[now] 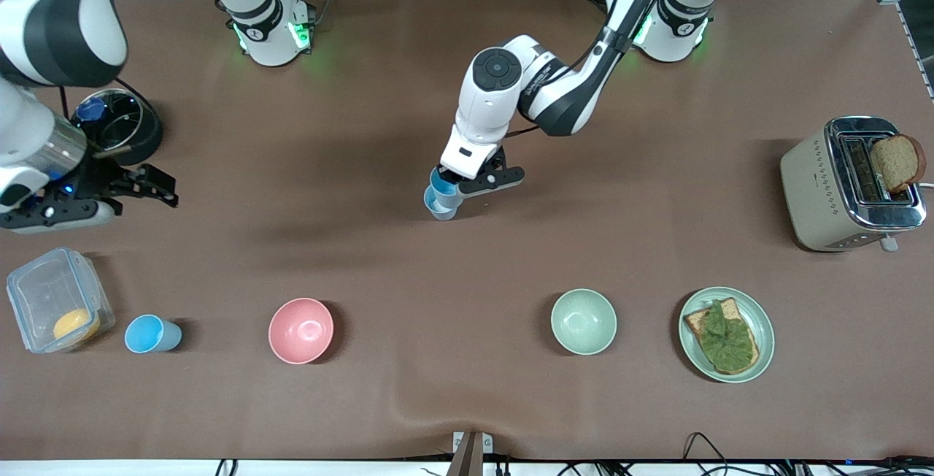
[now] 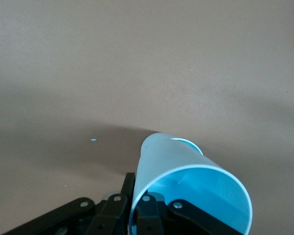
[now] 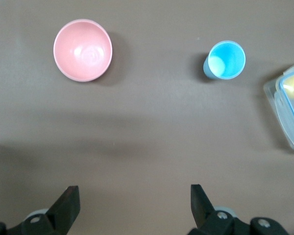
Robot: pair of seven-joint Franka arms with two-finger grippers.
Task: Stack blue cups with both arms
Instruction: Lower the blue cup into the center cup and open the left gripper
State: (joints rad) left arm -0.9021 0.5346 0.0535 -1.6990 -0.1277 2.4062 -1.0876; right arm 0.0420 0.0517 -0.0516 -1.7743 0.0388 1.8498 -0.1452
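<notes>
My left gripper (image 1: 454, 187) is shut on the rim of a light-blue cup (image 1: 442, 184) over the middle of the table. In the left wrist view (image 2: 137, 215) one finger sits inside that cup (image 2: 186, 171) and one outside. The held cup is tilted, and its base sits in a second blue cup (image 1: 439, 209) that stands on the table; that cup's rim (image 2: 190, 143) shows past the held one. A third blue cup (image 1: 149, 334) (image 3: 225, 59) stands upright between the clear box and the pink bowl. My right gripper (image 1: 149, 187) (image 3: 134, 196) is open and empty, above the table at the right arm's end.
A pink bowl (image 1: 300, 330) (image 3: 82, 50) and a pale green bowl (image 1: 583, 321) stand near the front camera. There is also a clear lidded box (image 1: 55, 301) (image 3: 290, 105), a black pot (image 1: 120, 125), a plate with toast and lettuce (image 1: 727, 334) and a toaster with bread (image 1: 850, 182).
</notes>
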